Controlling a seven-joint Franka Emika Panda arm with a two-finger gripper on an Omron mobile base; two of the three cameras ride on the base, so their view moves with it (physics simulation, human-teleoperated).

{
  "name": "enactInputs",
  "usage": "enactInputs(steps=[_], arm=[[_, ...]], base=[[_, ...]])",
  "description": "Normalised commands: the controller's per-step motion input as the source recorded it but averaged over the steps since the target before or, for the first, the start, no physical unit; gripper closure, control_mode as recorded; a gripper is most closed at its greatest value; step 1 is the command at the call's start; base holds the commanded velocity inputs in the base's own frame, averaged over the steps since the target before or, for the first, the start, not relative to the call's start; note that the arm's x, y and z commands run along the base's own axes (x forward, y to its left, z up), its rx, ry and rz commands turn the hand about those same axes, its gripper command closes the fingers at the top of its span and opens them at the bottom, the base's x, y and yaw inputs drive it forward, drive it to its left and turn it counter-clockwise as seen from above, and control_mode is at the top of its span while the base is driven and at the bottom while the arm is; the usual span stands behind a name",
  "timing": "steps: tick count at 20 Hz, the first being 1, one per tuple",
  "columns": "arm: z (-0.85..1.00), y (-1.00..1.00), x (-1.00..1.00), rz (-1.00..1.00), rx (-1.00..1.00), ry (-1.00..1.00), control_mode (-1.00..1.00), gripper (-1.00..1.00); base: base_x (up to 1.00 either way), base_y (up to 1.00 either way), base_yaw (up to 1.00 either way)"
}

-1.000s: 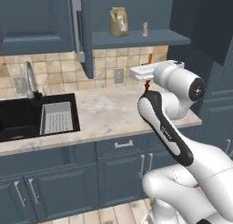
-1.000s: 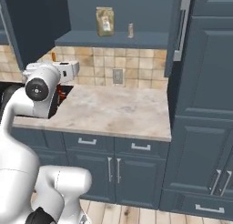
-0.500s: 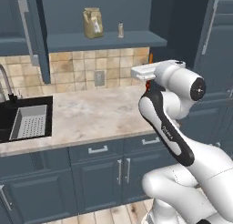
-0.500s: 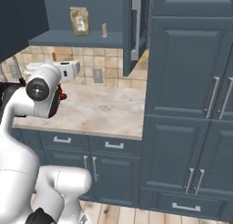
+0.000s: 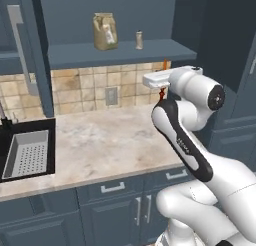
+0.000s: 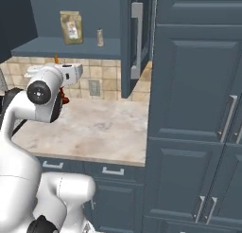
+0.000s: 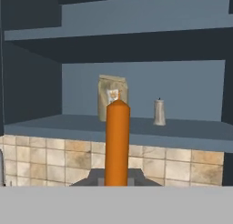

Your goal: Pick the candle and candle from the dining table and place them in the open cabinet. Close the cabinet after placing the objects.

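My gripper (image 7: 117, 182) is shut on the slender candle (image 7: 117, 143), an upright orange-red stick. Its tip (image 5: 165, 65) pokes above the hand and its dark red foot (image 5: 161, 95) shows below. The hand hangs over the counter, just below and in front of the open cabinet's blue shelf (image 5: 120, 52). The stubby grey-beige candle (image 7: 159, 112) stands on that shelf (image 7: 136, 127), right of a brown paper bag (image 7: 112, 100). In the right base view the held candle's tip (image 6: 56, 59) shows left of the grey candle (image 6: 99, 38). The dining table is out of view.
The cabinet's open doors with long silver handles stand at the left (image 5: 20, 50) and at the right (image 6: 136, 40) of the shelf. A marble-look counter (image 5: 110, 145) with a black sink (image 5: 25, 150) lies below. Tall dark blue cabinets (image 6: 198, 109) rise on the right.
The base has driven sideways, so the whole scene has slid left in both base views. The arm holds the same pose with the candle still gripped.
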Motion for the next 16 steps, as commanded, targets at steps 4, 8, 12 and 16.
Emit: enactInputs(steps=[4,8,12,16], arm=[[0.0,0.0,0.0,0.0,0.0,0.0,1.0,1.0],[0.0,0.0,0.0,0.0,0.0,0.0,1.0,1.0],[0.0,0.0,0.0,0.0,0.0,0.0,1.0,1.0],[0.0,0.0,0.0,0.0,0.0,0.0,1.0,1.0]], base=[[-0.06,0.29,-0.02],[-0.19,0.49,0.0],[-0.13,0.38,0.0],[-0.03,0.23,0.0]])
